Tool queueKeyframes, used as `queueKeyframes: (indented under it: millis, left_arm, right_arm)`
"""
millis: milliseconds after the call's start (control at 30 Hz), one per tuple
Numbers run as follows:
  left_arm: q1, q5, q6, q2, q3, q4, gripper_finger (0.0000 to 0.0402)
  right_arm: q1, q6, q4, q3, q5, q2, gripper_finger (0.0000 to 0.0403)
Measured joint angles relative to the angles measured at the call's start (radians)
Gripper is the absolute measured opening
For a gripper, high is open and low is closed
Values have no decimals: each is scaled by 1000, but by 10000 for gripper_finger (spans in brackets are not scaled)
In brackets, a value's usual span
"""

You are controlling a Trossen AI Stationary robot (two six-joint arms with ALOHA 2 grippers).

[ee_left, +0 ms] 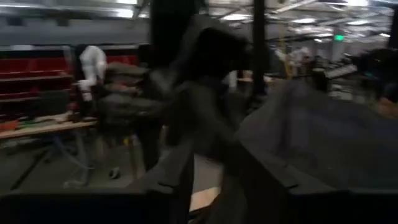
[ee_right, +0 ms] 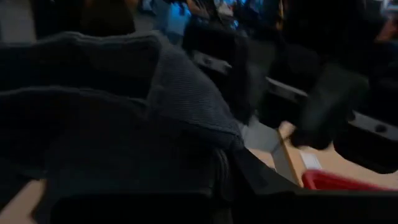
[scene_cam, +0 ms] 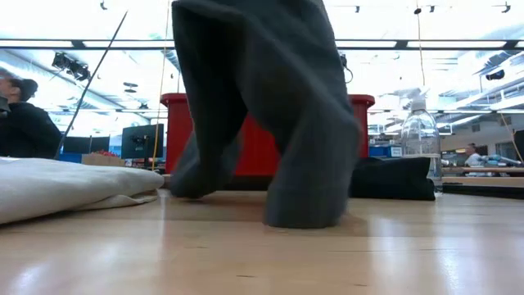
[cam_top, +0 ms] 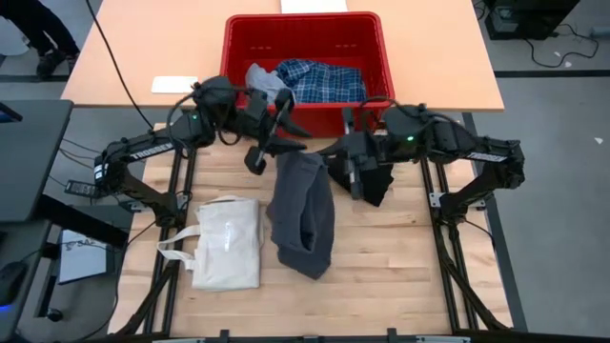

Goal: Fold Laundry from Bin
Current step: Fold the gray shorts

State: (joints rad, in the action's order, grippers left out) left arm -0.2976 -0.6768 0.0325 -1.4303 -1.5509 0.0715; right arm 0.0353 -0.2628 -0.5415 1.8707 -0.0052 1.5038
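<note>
A dark grey garment (cam_top: pixel 303 211) hangs between my two grippers in front of the red bin (cam_top: pixel 303 21). Its lower folds rest on the table (scene_cam: pixel 299 215). My left gripper (cam_top: pixel 289 145) is opening at the garment's upper left part. My right gripper (cam_top: pixel 333 155) is shut on its upper right part. A blue-and-white plaid shirt (cam_top: pixel 322 81) and a light grey piece (cam_top: pixel 264 79) lie in the bin. A black garment (cam_top: pixel 377 184) lies on the table under my right arm. My left gripper is letting go of the dark grey garment's upper edge (ee_left: pixel 208 127), coming from the table's left side. How many layers are between its fingers, I cannot tell. The cloth hangs below the fingers, its lower end on the table. My right gripper pinches a bunched fold at the garment's upper right corner (ee_right: pixel 189 102) between its two fingers, coming from the table's right side. The cloth hangs below the fingers, slack, and its lower part (cam_top: pixel 310 252) lies on the table.
A cream canvas tote bag (cam_top: pixel 227 242) lies flat at the near left. A clear water bottle (scene_cam: pixel 421 131) shows at the right in the low view. A person (scene_cam: pixel 24 123) stands beyond the table's left. There is bare wood at the near right (cam_top: pixel 400 267).
</note>
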Motion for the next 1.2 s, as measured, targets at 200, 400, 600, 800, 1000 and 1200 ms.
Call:
queueKeyframes:
  millis: [200, 400, 600, 800, 1000, 1200]
  left_arm:
    - [3, 5, 5, -21, 0, 0, 156]
    - [39, 1, -16, -42, 0, 3, 148]
    - [44, -1, -17, -42, 0, 7, 146]
    - [44, -5, -17, -42, 0, 3, 146]
    - [22, -4, 43, -38, 0, -16, 146]
    - [-26, 6, 53, 13, 0, -130, 146]
  right_arm:
    - [-9, 1, 1, 1, -41, -7, 21]
    - [-17, -14, -15, 1, -77, -7, 21]
    - [-18, -52, -16, 1, -121, -9, 21]
    - [-18, -56, -13, 1, -115, -10, 21]
    - [-17, -38, -19, 1, -45, -16, 21]
    - [-34, 51, -77, 1, 107, -67, 21]
